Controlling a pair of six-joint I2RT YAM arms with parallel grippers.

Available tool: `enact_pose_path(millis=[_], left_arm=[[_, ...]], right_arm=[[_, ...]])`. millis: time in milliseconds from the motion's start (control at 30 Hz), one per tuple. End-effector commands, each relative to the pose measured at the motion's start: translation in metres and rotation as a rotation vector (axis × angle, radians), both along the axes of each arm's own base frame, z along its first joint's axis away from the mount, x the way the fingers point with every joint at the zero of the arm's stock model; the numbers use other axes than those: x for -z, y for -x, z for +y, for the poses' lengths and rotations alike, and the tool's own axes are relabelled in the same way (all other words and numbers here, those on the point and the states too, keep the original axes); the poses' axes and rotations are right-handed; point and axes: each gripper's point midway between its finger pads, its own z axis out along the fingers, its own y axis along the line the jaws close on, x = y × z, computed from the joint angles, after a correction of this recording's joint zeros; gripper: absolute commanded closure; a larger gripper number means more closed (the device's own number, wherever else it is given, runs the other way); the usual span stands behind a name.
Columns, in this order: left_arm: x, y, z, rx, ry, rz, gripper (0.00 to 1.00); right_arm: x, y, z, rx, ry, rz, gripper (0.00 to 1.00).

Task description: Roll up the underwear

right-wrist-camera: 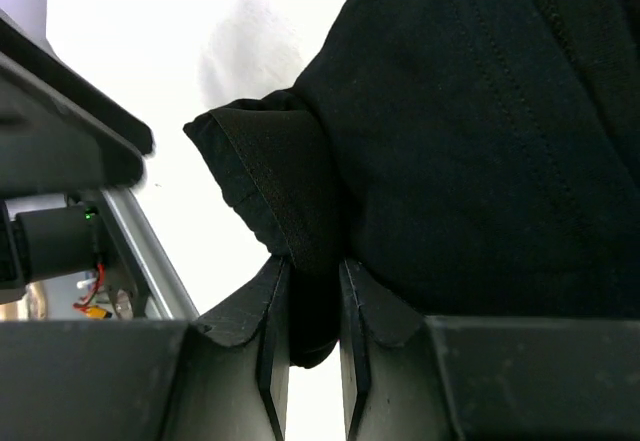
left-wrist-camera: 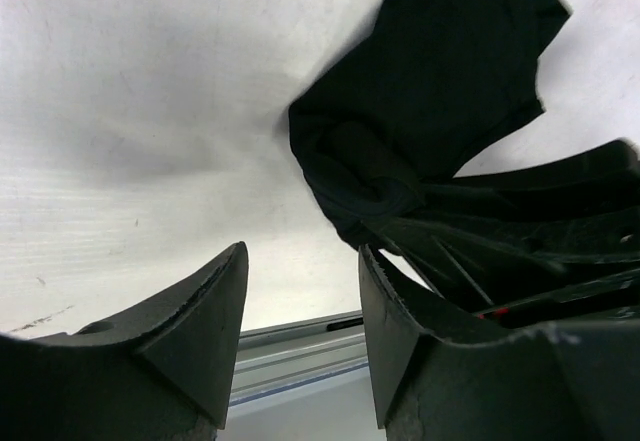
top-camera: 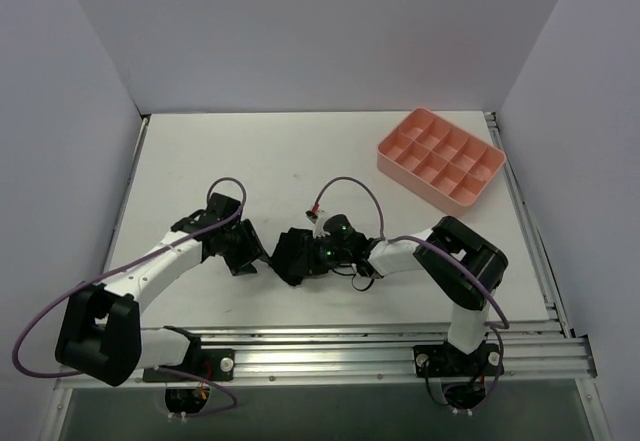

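The underwear [top-camera: 288,258] is a black bunched fabric lying on the white table between my two grippers. My right gripper [top-camera: 306,253] is shut on a folded edge of it; in the right wrist view the gripper [right-wrist-camera: 313,269] pinches a hemmed fold, and the rest of the underwear [right-wrist-camera: 470,141] spreads to the upper right. My left gripper [top-camera: 256,255] is just left of the fabric, open and empty. In the left wrist view the gripper [left-wrist-camera: 302,257] has its jaws apart over bare table, with the underwear [left-wrist-camera: 420,101] beyond them to the upper right.
A pink compartment tray [top-camera: 415,183] stands at the back right of the table. The aluminium rail [top-camera: 330,346] runs along the near edge and also shows in the left wrist view [left-wrist-camera: 300,346]. Grey walls enclose the table on three sides.
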Motion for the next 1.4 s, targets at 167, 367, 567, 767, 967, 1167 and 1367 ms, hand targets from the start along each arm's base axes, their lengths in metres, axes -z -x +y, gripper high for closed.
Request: enact_pose_path(millis=[167, 367, 567, 767, 967, 1167, 1367], left_arm=[[-0.005, -0.009, -0.004, -0.046, 0.034, -0.11, 0.4], [0.006, -0.011, -0.002, -0.085, 0.041, -0.115, 0.36], [0.031, -0.01, 0.005, -0.114, -0.015, -0.069, 0.35], [0.044, -0.021, 0.014, -0.179, -0.068, -0.08, 0.35], [0.059, -0.024, 0.009, -0.166, -0.071, -0.037, 0.43], [0.073, -0.011, 0.005, -0.099, -0.075, 0.054, 0.69], [0.083, 0.012, 0.007, -0.014, -0.103, 0.204, 0.77]], right_arm=[[0.058, 0.027, -0.019, -0.093, 0.231, 0.203, 1.0], [0.069, 0.03, -0.015, -0.104, 0.247, 0.269, 1.0], [0.064, 0.029, -0.004, -0.098, 0.199, 0.302, 1.0], [0.06, 0.03, 0.0, -0.091, 0.174, 0.318, 1.0], [0.056, 0.03, 0.003, -0.083, 0.149, 0.335, 1.0], [0.039, 0.019, -0.001, -0.063, 0.231, 0.232, 0.75], [-0.006, -0.01, -0.01, -0.062, 0.368, -0.052, 0.56]])
